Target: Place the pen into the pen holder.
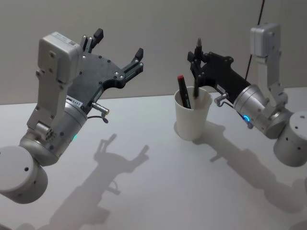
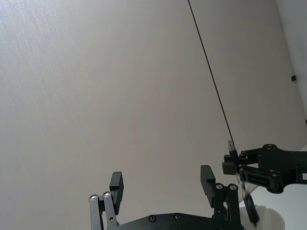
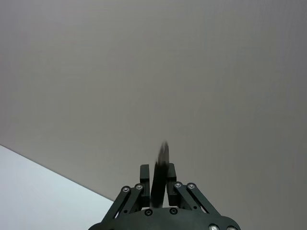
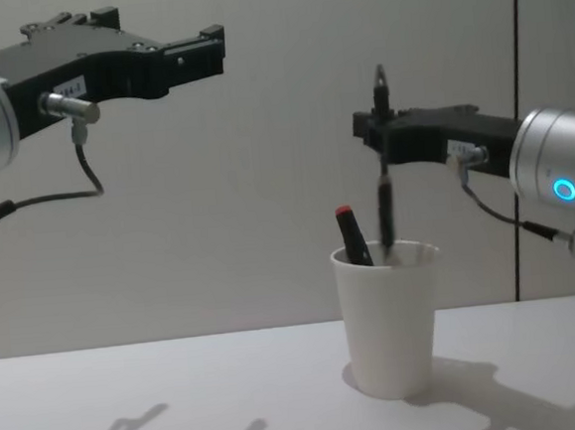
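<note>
White table (image 1: 144,182), plain grey wall (image 1: 158,28), paper cup (image 1: 193,117)

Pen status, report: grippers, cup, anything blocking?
Right gripper shut on black pen, upright, tip inside white cup. Left gripper open, raised clear. Red-capped pen already in cup, not blocking.

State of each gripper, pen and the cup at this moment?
Left gripper: open, empty, raised left of the cup.
Right gripper: shut on black pen, above the cup.
Black pen: upright, lower end inside the cup.
Red-capped pen: leaning in the cup.
Cup: upright on the table.
</note>
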Controlling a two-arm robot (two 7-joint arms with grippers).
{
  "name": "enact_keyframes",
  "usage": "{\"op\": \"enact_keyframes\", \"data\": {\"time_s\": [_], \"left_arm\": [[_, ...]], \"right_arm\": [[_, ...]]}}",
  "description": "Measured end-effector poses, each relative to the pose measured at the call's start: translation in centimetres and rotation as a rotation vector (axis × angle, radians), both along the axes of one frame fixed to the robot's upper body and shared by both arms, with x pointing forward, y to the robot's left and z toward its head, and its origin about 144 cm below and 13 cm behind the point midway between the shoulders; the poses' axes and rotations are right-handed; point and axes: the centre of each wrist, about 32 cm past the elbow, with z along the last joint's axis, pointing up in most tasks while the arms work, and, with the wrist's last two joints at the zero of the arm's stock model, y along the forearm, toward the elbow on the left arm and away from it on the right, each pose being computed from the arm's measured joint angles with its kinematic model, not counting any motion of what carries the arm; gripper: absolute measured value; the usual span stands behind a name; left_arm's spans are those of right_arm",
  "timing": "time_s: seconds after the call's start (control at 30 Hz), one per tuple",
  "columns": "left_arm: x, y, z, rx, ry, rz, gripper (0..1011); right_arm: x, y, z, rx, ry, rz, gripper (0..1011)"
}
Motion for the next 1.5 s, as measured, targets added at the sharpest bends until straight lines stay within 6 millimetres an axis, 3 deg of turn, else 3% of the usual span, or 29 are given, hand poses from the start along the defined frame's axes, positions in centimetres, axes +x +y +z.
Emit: {"op": "enact_keyframes", "data": {"time_s": [0.43,0.63,0.93,1.5], "left_arm": [[0.0,0.1,0.0,0.001,-0.002,0.006,1001],[0.0,0.1,0.0,0.001,-0.002,0.008,1001],[0.0,0.1,0.0,0.001,-0.003,0.009,1001],[0.0,0.1,0.0,0.001,-0.003,0.009,1001]], "right_arm": [[0.2,0.2,-0.4,0.001,0.013,0.007,527],[0.2,0.2,-0.5,0.001,0.016,0.009,753],[0.0,0.0,-0.3,-0.003,0.005,-0.002,977],[-3.1,-3.9,1.0,-0.047,-0.051,-0.184,1001]]}}
